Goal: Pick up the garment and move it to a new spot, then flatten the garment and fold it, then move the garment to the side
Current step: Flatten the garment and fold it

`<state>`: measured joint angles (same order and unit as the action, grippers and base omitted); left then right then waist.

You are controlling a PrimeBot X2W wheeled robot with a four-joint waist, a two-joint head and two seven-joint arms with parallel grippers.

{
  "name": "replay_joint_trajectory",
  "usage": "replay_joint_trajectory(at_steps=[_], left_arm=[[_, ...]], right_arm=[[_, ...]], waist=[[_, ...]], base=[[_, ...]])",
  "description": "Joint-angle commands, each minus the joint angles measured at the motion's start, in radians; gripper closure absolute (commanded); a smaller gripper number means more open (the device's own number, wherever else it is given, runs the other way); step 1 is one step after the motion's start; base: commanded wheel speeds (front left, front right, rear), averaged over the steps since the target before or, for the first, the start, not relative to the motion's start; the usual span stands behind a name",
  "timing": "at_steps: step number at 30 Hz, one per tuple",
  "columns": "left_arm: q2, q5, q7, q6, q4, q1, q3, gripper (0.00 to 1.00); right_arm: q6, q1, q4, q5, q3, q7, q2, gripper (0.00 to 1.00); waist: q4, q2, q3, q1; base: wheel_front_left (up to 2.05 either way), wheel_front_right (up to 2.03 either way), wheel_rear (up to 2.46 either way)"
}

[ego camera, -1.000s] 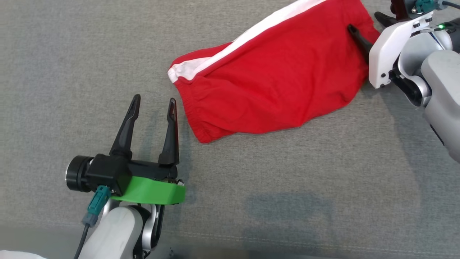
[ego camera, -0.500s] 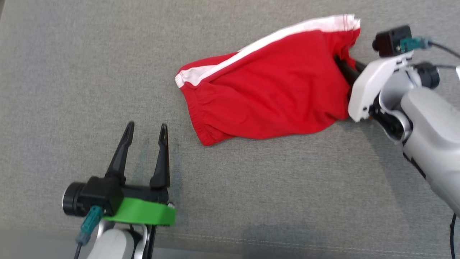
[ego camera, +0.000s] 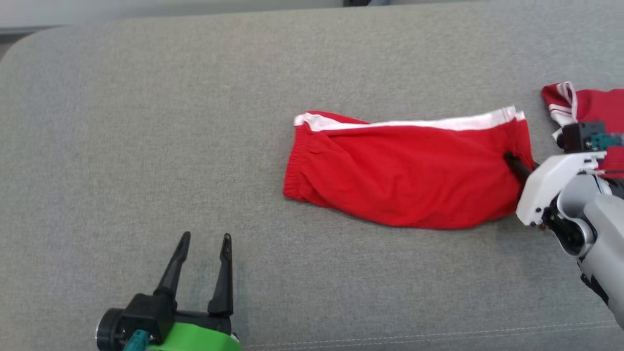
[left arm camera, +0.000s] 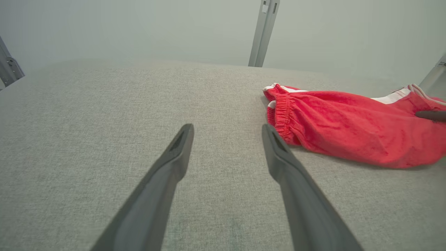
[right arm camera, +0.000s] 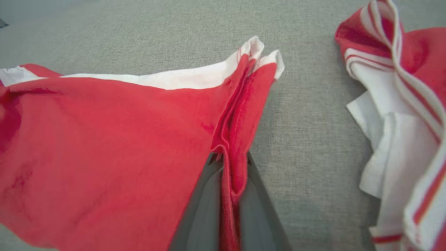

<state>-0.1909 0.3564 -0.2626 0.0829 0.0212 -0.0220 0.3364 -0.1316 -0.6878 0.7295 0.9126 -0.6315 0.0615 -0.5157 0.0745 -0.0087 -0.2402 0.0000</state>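
The right gripper (right arm camera: pixel 228 158) has its two dark fingers pressed together on a bunched fold of hem at the right end of the red garment (ego camera: pixel 404 180). The garment lies stretched across the grey upholstered surface (ego camera: pixel 146 122), with its white stripe along the far edge and its elastic waistband at the left. The left gripper (ego camera: pixel 205 239) has its fingers spread with nothing between them, near the waistband end but apart from it. A crumpled red-and-white cloth (ego camera: pixel 585 105) lies just beyond the right gripper.
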Motion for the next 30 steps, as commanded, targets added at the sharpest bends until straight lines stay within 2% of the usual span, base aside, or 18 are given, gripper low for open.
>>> replay_joint_trajectory(at_steps=[1,7,10,12,16,20,25,30], left_arm=[[0.006,-0.013,-0.002,-0.006,0.004,-0.022,0.003,0.0],[0.042,-0.009,-0.002,-0.016,-0.002,-0.068,-0.004,0.0],[0.054,-0.016,-0.002,-0.022,-0.002,-0.093,-0.009,0.0],[0.062,-0.024,-0.002,-0.024,0.0,-0.102,-0.008,0.0],[0.077,-0.029,-0.002,-0.031,0.001,-0.107,-0.004,0.0],[0.092,-0.042,-0.002,-0.042,0.009,-0.083,0.006,0.0],[0.102,-0.053,-0.002,-0.057,0.033,-0.046,0.014,0.0],[0.115,-0.056,-0.002,-0.062,0.052,-0.023,0.004,0.0]], right_arm=[[0.002,0.023,0.015,-0.001,0.013,-0.013,0.0,1.0],[0.002,0.051,0.078,-0.036,0.114,-0.076,-0.034,1.0],[0.002,0.041,0.06,-0.058,0.149,-0.077,-0.043,1.0],[0.002,0.03,0.034,-0.088,0.156,-0.062,-0.025,1.0],[0.001,0.02,-0.038,-0.142,0.153,-0.005,0.058,1.0],[0.001,0.0,-0.062,-0.211,0.175,0.032,0.205,1.0],[0.001,-0.013,-0.031,-0.309,0.216,0.047,0.371,1.0],[0.001,-0.009,0.0,-0.377,0.259,0.046,0.441,1.0]], waist=[[-0.044,0.0087,0.057,0.0],[-0.02,0.0087,0.089,0.0],[-0.015,0.0087,0.1,0.0],[-0.012,0.0087,0.106,0.0],[-0.007,0.0087,0.103,0.0],[0.011,0.0087,0.086,0.0],[0.06,0.0087,0.067,0.0],[0.103,0.0087,0.061,0.0]], base=[[0.0,0.0,0.0],[0.0,0.0,0.0],[0.0,0.0,0.0],[0.0,0.0,0.0],[0.0,0.0,0.0],[0.0,0.0,0.0],[0.0,0.0,0.0],[0.0,0.0,0.0]])
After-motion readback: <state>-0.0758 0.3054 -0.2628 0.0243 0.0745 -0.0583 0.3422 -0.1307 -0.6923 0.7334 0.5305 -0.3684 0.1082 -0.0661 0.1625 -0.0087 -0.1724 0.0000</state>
